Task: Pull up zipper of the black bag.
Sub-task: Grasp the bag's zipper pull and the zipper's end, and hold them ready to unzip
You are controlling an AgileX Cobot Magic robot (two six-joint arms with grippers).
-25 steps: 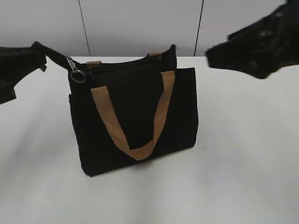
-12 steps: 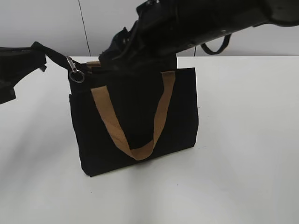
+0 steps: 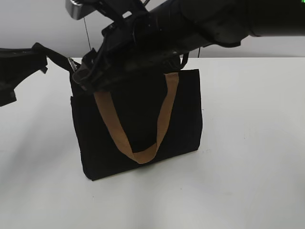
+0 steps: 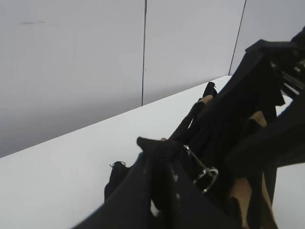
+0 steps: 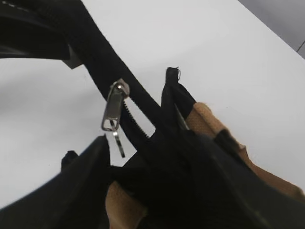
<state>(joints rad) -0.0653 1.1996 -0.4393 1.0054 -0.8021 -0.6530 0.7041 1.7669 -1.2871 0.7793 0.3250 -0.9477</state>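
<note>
The black bag [image 3: 138,124] stands upright on the white table, its tan handle [image 3: 162,114] hanging over the front. My left gripper [image 3: 42,59] is shut on the black fabric tail at the zipper's left end and holds it taut; the wrist view shows it too [image 4: 159,155]. The silver pull tab [image 5: 113,112] with its ring [image 4: 206,174] sits at that left end of the zipper [image 5: 138,121]. My right gripper [image 3: 85,76] reaches across the bag's top to that corner. Its fingers [image 5: 147,152] are open, just short of the tab, and hold nothing.
The white table [image 3: 248,143] stretches around the bag, with a grey panelled wall [image 3: 38,24] behind it. My right arm [image 3: 200,24] covers the bag's top edge and rear handle in the exterior view.
My right arm has swung in from the far right across the bag's top to its left corner. The left gripper and the bag have not moved.
</note>
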